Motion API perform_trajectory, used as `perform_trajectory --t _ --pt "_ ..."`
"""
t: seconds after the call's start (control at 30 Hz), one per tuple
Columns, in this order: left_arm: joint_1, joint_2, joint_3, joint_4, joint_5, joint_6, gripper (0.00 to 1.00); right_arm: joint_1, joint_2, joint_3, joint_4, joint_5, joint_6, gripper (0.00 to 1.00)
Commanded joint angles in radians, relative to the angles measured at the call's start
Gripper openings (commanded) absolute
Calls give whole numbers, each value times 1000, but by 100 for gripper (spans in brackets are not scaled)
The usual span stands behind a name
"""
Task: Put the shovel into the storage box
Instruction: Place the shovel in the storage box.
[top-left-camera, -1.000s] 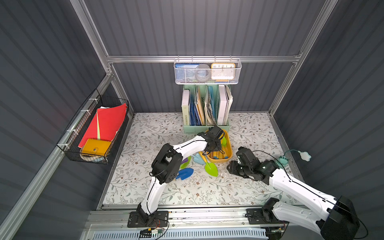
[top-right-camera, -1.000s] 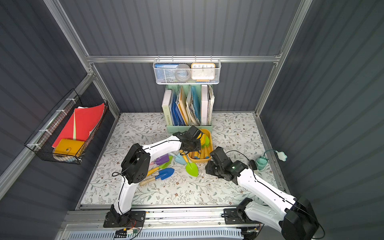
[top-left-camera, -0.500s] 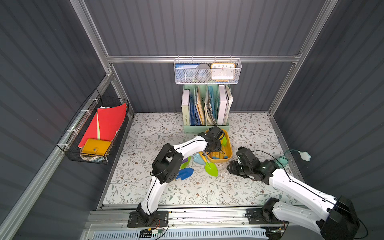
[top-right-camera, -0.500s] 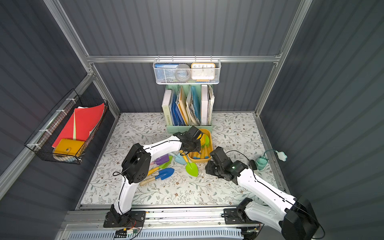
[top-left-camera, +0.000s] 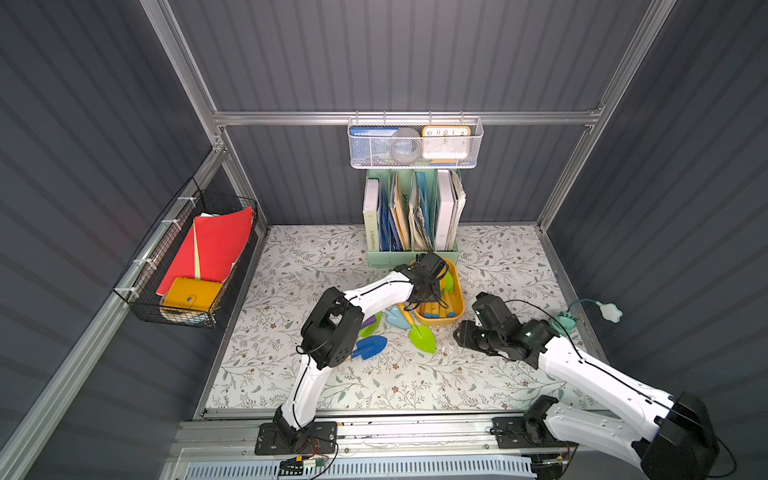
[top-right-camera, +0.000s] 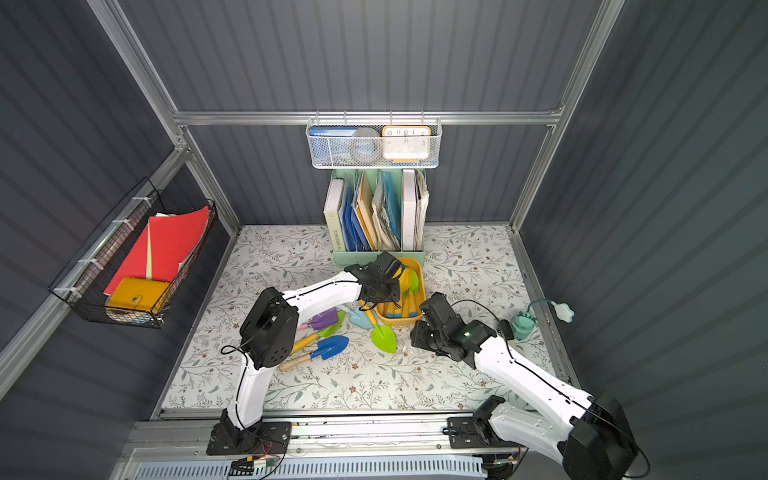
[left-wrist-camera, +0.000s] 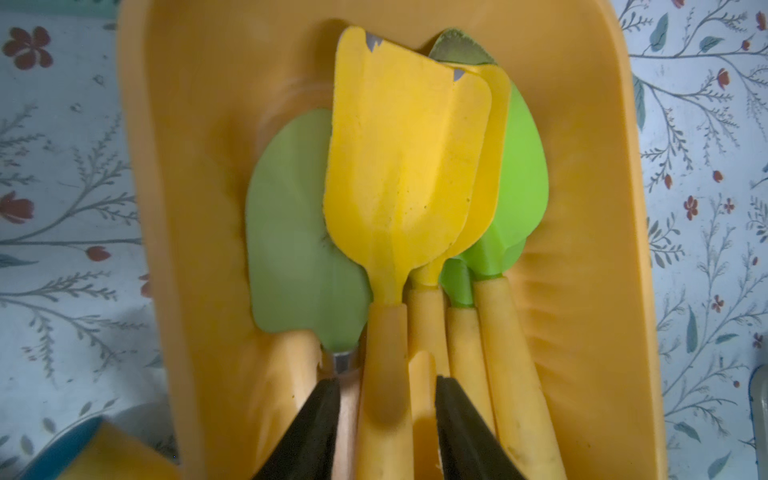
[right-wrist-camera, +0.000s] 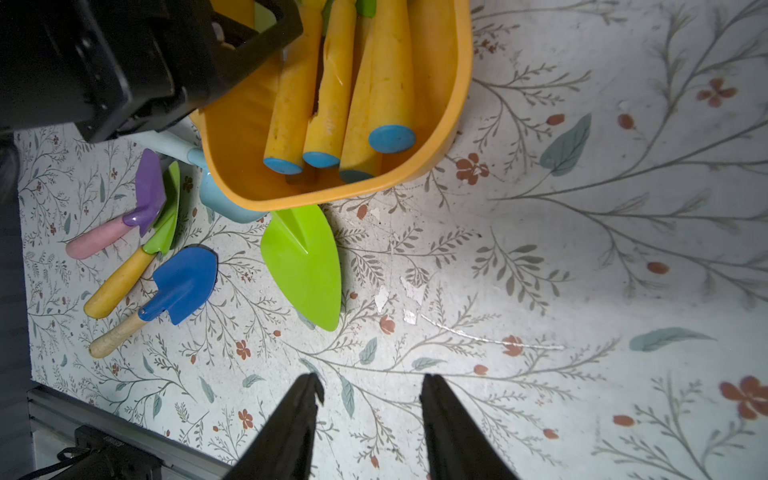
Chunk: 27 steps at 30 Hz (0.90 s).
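Observation:
The yellow-orange storage box (top-left-camera: 458, 300) (left-wrist-camera: 166, 208) lies on the floral mat in front of the file rack. Several shovels lie in it, and a yellow shovel (left-wrist-camera: 407, 158) is on top. My left gripper (left-wrist-camera: 386, 386) (top-left-camera: 432, 286) is low inside the box, open, its fingers standing apart on either side of that shovel's handle. On the mat outside the box lie a lime-green shovel (top-left-camera: 423, 336) (right-wrist-camera: 303, 266), a blue shovel (top-left-camera: 370, 346) (right-wrist-camera: 183, 282), a purple one (right-wrist-camera: 147, 191) and a pale blue one (top-left-camera: 395, 318). My right gripper (right-wrist-camera: 370, 386) (top-left-camera: 463, 334) hovers open and empty over bare mat, right of the lime-green shovel.
A mint-green file rack (top-left-camera: 411, 253) stands against the back wall behind the box, with a white mesh basket (top-left-camera: 415, 145) hanging above it. A black wire basket (top-left-camera: 187, 266) of folders hangs on the left wall. A small teal toy (top-left-camera: 567, 320) sits at the mat's right edge.
The left gripper's jaws have parted off the yellow shovel's handle, which now lies in the box. Both arms have hardly moved.

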Motion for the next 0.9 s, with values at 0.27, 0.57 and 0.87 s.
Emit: perform_trajectory --t 0.27,0.57,0.87 --pt "2 -243 -144 24 -33 15 50 -4 37 109 -31 -71 -97 49" --pt "2 -425 -362 3 -62 -42 58 2 84 163 -18 -185 -150 50" --pt "2 -616 -538 -139 -122 -101 65 72 107 179 -12 -202 -174 54"
